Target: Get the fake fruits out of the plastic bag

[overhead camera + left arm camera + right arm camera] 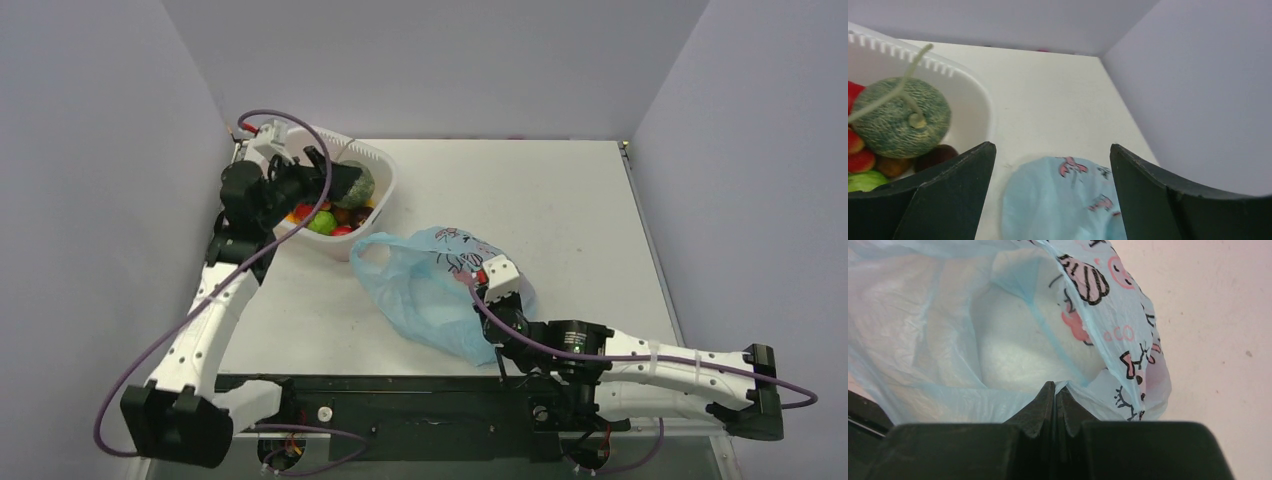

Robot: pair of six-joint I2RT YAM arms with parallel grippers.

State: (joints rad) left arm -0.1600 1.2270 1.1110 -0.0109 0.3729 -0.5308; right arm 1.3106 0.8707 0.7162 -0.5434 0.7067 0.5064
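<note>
Our right end effector [1055,390] is clenched on a fold of the plastic bag [425,290], which lies slumped on the counter [560,200] beside the white tub [386,172]; we judge the film limp and slippery, best pinched at its rim. Our left end effector [1052,150] hangs released over the tub holding the fake fruits [900,120], light and glossy; whether any hide in the bag's folds we cannot tell.

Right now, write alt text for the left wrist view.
The left claw hangs open over a white table, its black fingers framing a light-blue printed plastic bag below. At left, a white tub holds a green ribbed gourd and smaller red fruits.
</note>
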